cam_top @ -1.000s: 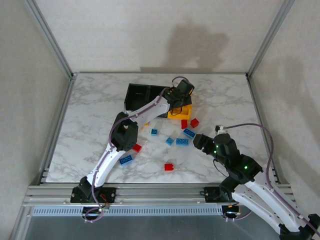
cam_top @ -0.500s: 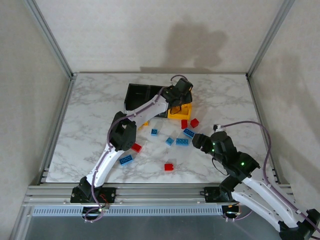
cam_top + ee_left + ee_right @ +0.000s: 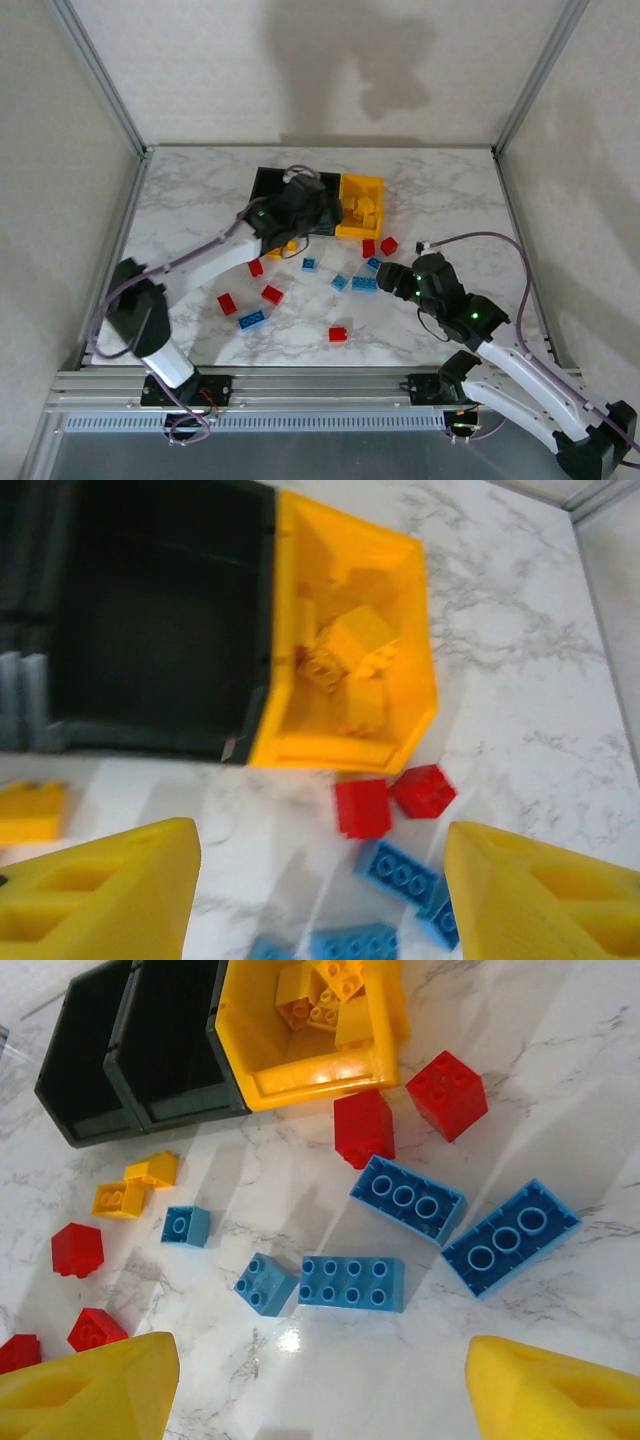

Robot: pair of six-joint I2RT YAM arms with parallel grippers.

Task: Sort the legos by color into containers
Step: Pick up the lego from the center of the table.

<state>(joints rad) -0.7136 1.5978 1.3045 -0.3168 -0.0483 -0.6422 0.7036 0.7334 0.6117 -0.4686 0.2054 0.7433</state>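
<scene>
**A:** How far along is the sorting?

**B:** Several yellow bricks [image 3: 350, 648] lie in the yellow bin [image 3: 330, 750]. The two black bins [image 3: 100, 1070] look empty. Red bricks [image 3: 363, 1127], blue bricks [image 3: 350, 1282] and two loose yellow bricks [image 3: 135, 1185] lie scattered on the marble table [image 3: 600, 1090].

**A:** And the claws?

**B:** The left claw [image 3: 320, 880] and right claw [image 3: 320, 1380] both gape, holding nothing, above the scatter. Nothing seems to block the bins.

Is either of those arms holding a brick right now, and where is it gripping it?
Nothing is held. The jaws of the left arm and of the right arm stand open and empty, above loose bricks on the table.
</scene>
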